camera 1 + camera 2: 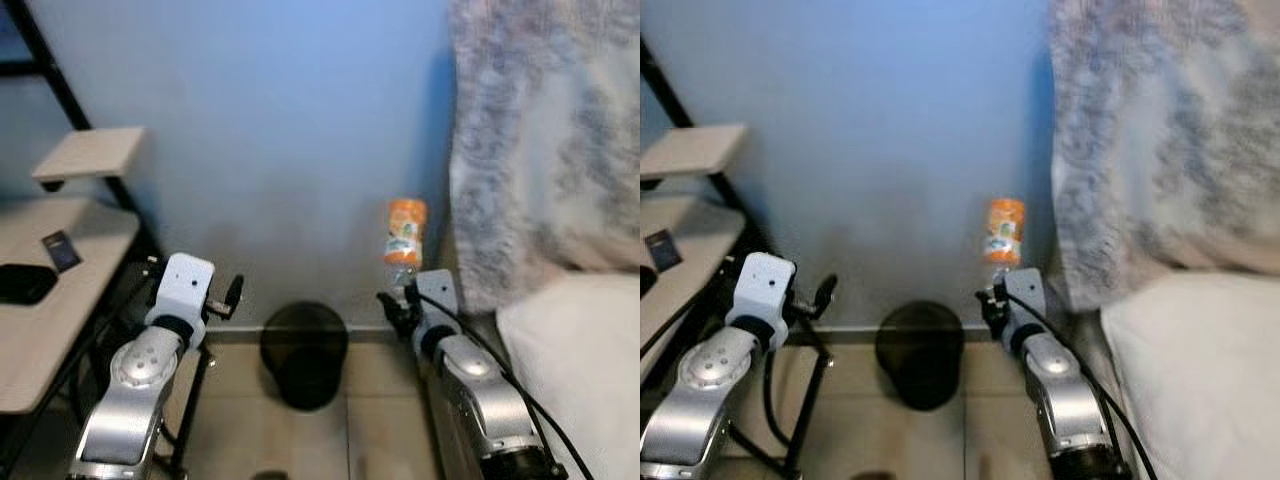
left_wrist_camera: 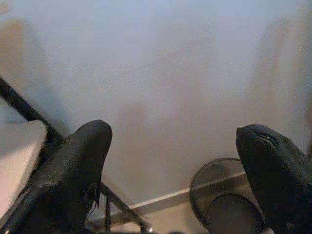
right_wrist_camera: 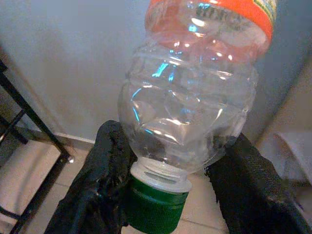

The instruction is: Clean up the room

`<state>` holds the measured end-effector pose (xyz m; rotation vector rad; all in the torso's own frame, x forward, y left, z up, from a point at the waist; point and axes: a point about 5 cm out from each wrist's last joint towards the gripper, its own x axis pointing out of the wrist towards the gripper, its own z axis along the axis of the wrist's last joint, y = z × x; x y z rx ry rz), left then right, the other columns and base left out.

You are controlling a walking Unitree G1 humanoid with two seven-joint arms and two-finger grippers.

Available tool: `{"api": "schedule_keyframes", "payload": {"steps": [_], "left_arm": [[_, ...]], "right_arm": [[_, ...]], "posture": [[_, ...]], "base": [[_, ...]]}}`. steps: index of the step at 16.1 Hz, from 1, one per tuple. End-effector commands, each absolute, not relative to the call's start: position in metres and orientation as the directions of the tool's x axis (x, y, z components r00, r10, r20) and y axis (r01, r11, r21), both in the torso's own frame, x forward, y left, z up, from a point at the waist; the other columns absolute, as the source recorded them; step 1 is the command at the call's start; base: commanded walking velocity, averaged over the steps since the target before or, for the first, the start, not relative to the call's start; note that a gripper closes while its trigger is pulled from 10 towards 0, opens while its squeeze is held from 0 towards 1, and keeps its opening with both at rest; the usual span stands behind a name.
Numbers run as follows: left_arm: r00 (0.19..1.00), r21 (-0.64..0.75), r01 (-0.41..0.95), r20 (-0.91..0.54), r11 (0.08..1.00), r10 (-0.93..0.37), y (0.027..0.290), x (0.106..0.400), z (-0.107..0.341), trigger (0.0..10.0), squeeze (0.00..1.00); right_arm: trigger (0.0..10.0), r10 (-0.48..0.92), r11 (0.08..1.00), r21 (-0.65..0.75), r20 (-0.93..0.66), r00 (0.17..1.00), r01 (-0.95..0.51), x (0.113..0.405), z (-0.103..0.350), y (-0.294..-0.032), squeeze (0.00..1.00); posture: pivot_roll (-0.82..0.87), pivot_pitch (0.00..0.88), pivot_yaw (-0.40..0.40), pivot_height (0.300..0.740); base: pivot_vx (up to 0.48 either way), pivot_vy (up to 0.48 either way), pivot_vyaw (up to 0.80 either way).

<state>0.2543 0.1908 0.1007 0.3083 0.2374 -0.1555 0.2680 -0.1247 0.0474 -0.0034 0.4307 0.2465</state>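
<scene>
An empty clear plastic bottle (image 1: 404,232) with an orange label and a green cap (image 3: 155,207) stands upside down in my right gripper (image 1: 402,297), whose fingers (image 3: 108,175) are shut on its neck. It is held up before the blue wall, to the right of a black mesh waste bin (image 1: 304,352) that stands on the tiled floor against the wall. My left gripper (image 1: 232,297) is open and empty, raised to the left of the bin; its wrist view shows the bin (image 2: 222,204) below its fingers (image 2: 78,175).
A black-framed desk (image 1: 60,290) with light wooden shelves stands at left, a dark phone (image 1: 61,249) and a black object (image 1: 22,283) on it. A patterned curtain (image 1: 545,140) hangs at right above a white bed (image 1: 580,370).
</scene>
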Motion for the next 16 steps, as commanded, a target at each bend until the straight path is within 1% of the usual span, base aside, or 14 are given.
{"api": "schedule_keyframes", "payload": {"steps": [1, 5, 7, 8, 10, 12, 14, 16], "left_arm": [[0.962, 0.295, 0.173, -0.257, 0.94, -0.096, 0.198, 0.256, 0.102, 10.0, 0.0], [0.962, 0.298, 0.177, -0.255, 0.938, -0.1, 0.198, 0.257, 0.103, 10.0, 0.0], [0.961, 0.303, 0.184, -0.256, 0.935, -0.106, 0.198, 0.257, 0.103, 10.0, 0.0], [0.959, 0.307, 0.195, -0.26, 0.932, -0.114, 0.197, 0.257, 0.103, 10.0, 0.0], [0.956, 0.313, 0.209, -0.266, 0.927, -0.125, 0.196, 0.257, 0.103, 10.0, 0.0], [0.95, 0.316, 0.232, -0.278, 0.92, -0.144, 0.195, 0.256, 0.102, 10.0, 0.0], [0.938, 0.325, 0.272, -0.3, 0.905, -0.174, 0.193, 0.254, 0.099, 10.0, 0.0], [0.926, 0.331, 0.314, -0.315, 0.89, -0.209, 0.191, 0.252, 0.097, 10.0, 0.0]], "right_arm": [[10.0, 0.271, 0.961, 0.05, -0.38, 0.885, -0.272, 0.272, 0.055, -0.112, 0.0], [10.0, 0.274, 0.958, 0.034, -0.387, 0.881, -0.283, 0.273, 0.054, -0.111, 0.0], [10.0, 0.282, 0.949, -0.009, -0.418, 0.863, -0.315, 0.274, 0.05, -0.111, 0.0], [10.0, 0.289, 0.942, -0.034, -0.421, 0.86, -0.333, 0.274, 0.049, -0.11, 0.0], [10.0, 0.29, 0.942, -0.035, -0.422, 0.859, -0.335, 0.274, 0.049, -0.11, 0.0], [10.0, 0.282, 0.936, -0.061, -0.456, 0.844, -0.345, 0.274, 0.044, -0.114, 0.0], [10.0, 0.308, 0.858, -0.2, -0.535, 0.786, -0.472, 0.272, 0.033, -0.126, 0.0], [10.0, 0.348, 0.819, -0.212, -0.556, 0.755, -0.534, 0.272, 0.03, -0.127, 0.0]], "posture": [[0.12, 0.0, 0.066, 0.74], [0.12, 0.0, 0.065, 0.74], [0.13, 0.0, 0.066, 0.74], [0.13, 0.0, 0.066, 0.74], [0.13, 0.0, 0.066, 0.74], [0.13, 0.0, 0.063, 0.74], [0.12, 0.0, 0.061, 0.74], [0.12, 0.0, 0.061, 0.74]], "base": [[0.349, 0.0, 0.0], [0.349, 0.0, 0.0], [0.347, 0.0, 0.0], [0.349, 0.0, 0.8], [0.349, 0.0, 0.8], [0.351, 0.0, 0.0], [0.339, 0.0, 0.0], [0.278, 0.0, 0.0]]}}
